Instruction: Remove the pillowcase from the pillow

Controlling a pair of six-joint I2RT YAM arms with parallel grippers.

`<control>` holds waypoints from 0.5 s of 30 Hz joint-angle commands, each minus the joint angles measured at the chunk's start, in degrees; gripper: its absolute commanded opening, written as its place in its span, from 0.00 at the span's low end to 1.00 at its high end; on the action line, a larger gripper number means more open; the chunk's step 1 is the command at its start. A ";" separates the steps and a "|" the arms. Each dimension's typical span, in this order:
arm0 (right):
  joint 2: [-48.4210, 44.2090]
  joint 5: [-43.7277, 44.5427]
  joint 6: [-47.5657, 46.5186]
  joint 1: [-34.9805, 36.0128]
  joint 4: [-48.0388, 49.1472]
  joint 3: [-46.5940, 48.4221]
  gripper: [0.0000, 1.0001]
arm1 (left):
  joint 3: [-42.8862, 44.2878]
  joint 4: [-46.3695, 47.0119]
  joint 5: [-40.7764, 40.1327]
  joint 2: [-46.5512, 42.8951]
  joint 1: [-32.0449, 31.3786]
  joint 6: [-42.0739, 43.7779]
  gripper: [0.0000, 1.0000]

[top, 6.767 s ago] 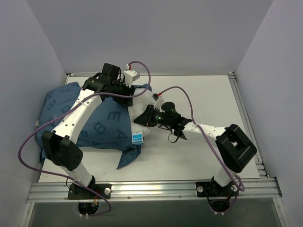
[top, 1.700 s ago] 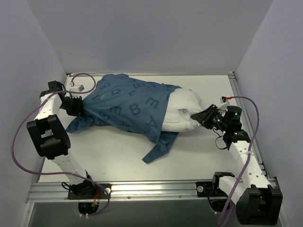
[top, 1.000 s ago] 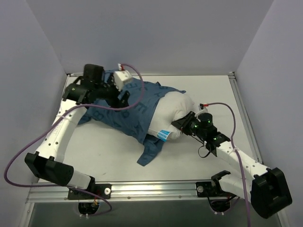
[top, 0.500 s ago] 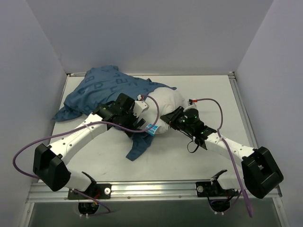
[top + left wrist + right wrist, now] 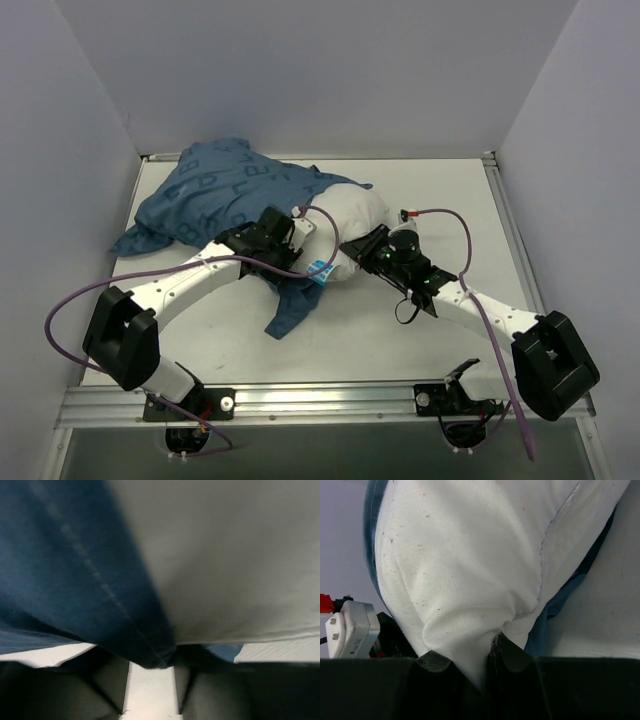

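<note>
The dark blue pillowcase (image 5: 215,190) lies bunched at the back left, still covering the pillow's left part; a flap (image 5: 290,310) trails forward. The white pillow (image 5: 350,212) sticks out to the right, its blue-and-white tag (image 5: 320,271) at the near corner. My left gripper (image 5: 297,266) is open at the pillowcase's hem (image 5: 150,652), where blue fabric (image 5: 65,570) meets the pillow (image 5: 225,555); bare table shows between the fingers (image 5: 100,690). My right gripper (image 5: 362,248) is shut on a pinch of the pillow (image 5: 470,580) at its right end, as the right wrist view (image 5: 489,662) shows.
White table (image 5: 440,200) with a metal rail (image 5: 320,400) along the near edge. Grey walls close in the left, back and right. The left arm's white connector (image 5: 350,627) shows beside the pillow in the right wrist view.
Since half a second ago the left arm's elbow has swung right and its gripper has edged closer to the pillow's near corner. The right gripper still holds the pillow in the same place.
</note>
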 commanded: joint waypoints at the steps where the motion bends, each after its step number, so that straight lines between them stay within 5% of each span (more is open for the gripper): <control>1: -3.25 1.65 0.23 -1.11 2.39 0.83 0.00 | -0.67 0.56 1.30 -2.75 1.27 1.51 0.32; 4: -3.43 0.42 -0.65 -2.43 2.13 -0.22 0.00 | -1.99 -0.15 -0.46 -3.46 3.37 3.36 0.02; 10: -7.99 -1.43 -4.52 -5.67 -6.91 -3.82 0.00 | 2.75 2.40 0.33 -6.18 22.23 9.52 0.02; 15: -13.71 -3.45 -3.12 -5.60 -9.03 -10.77 0.00 | 3.20 5.12 4.46 -5.58 29.40 13.73 0.02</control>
